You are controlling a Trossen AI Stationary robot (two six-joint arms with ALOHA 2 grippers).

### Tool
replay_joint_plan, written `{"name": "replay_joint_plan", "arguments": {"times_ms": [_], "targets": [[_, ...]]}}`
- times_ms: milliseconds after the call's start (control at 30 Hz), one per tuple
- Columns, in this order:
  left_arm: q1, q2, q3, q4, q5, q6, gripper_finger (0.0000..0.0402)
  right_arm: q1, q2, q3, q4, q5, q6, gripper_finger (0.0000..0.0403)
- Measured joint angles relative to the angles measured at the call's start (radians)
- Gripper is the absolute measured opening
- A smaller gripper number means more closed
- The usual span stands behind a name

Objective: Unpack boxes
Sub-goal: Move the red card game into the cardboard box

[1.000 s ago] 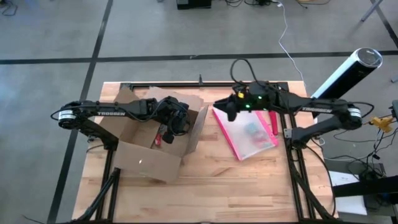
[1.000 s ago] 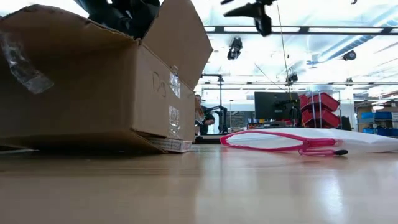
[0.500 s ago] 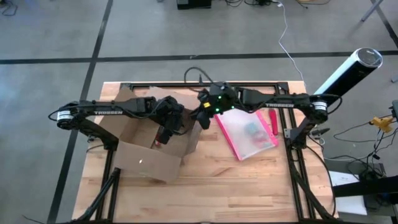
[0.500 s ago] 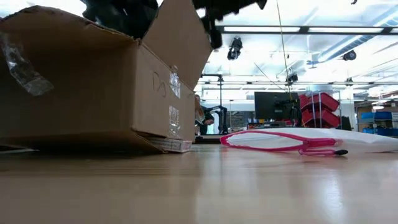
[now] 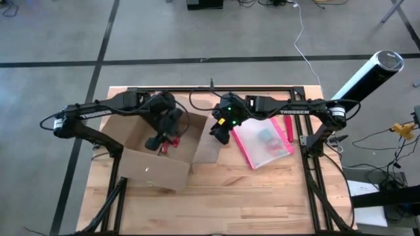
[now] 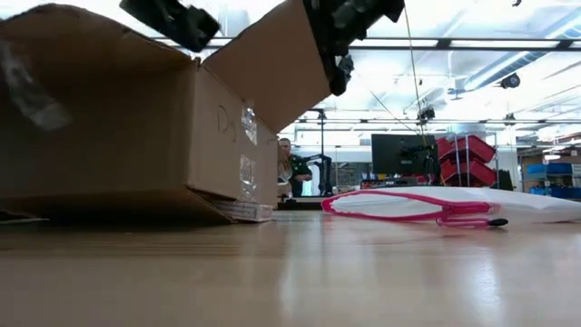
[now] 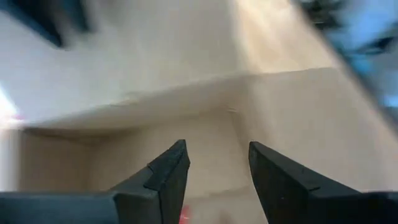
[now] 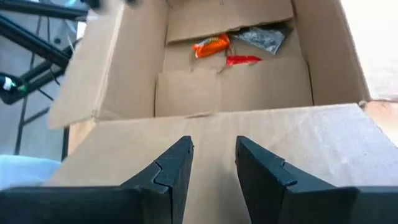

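The brown cardboard box (image 5: 157,154) stands open on the table's left half, its bottom on the wood. Inside it lie an orange packet (image 8: 211,43), a red packet (image 8: 244,60) and a grey packet (image 8: 264,36). My left gripper (image 7: 216,152) is open above the box's inside (image 5: 161,139), pointing down at its floor. My right gripper (image 8: 212,149) is open over the box's right flap (image 5: 205,143), which slants outward. In the low view that gripper (image 6: 340,64) shows at the flap's free edge (image 6: 313,36). My right gripper stands just over the upper face of the right flap (image 8: 211,124), near its free edge, coming from the table's right and slanting down. Whether its fingers touch the flap I cannot tell. My left gripper touches nothing.
A pink-edged translucent zip pouch (image 5: 262,141) lies flat to the right of the box, under the right arm. The box's far flap (image 5: 134,101) sticks out toward the table's far edge. Bare wood (image 5: 249,196) stretches along the near side.
My right gripper has gone from above the pouch toward the table's left and down to the box's right flap, which has tipped outward from nearly upright. My left gripper has shifted toward the table's left inside the box.
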Motion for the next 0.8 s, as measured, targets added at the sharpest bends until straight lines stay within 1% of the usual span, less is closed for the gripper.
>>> {"name": "replay_joint_plan", "arguments": {"times_ms": [67,133,167,267,400,567,667,800], "targets": [[-0.031,0.001,0.01,-0.055,0.032,-0.019,0.0164,0.0,0.001,-0.004,-0.001,0.0,-0.014,0.0101],[-0.071,0.002,0.004,-0.102,0.032,-0.025,0.0172,0.0,0.0,-0.005,0.004,0.0,-0.025,0.0097],[-0.09,0.002,-0.003,-0.101,0.027,-0.036,0.0178,0.0,0.001,-0.006,0.003,0.0,-0.031,0.0097],[-0.132,0.008,-0.034,-0.078,0.019,-0.092,0.0197,0.0,0.004,-0.008,0.003,0.0,-0.043,0.0097],[-0.154,0.039,-0.087,0.017,0.017,-0.202,0.0232,0.0,0.005,-0.009,0.005,0.0,-0.058,0.0104],[-0.169,0.106,-0.133,0.095,0.016,-0.256,0.0269,0.0,0.006,-0.009,0.002,-0.001,-0.073,0.0111],[-0.175,0.153,-0.142,0.103,0.024,-0.262,0.0278,0.0,0.006,-0.009,0.001,-0.004,-0.081,0.0112],[-0.179,0.221,-0.143,0.133,0.033,-0.284,0.0274,0.0,0.006,-0.009,0.0,-0.006,-0.095,0.0106]]}}
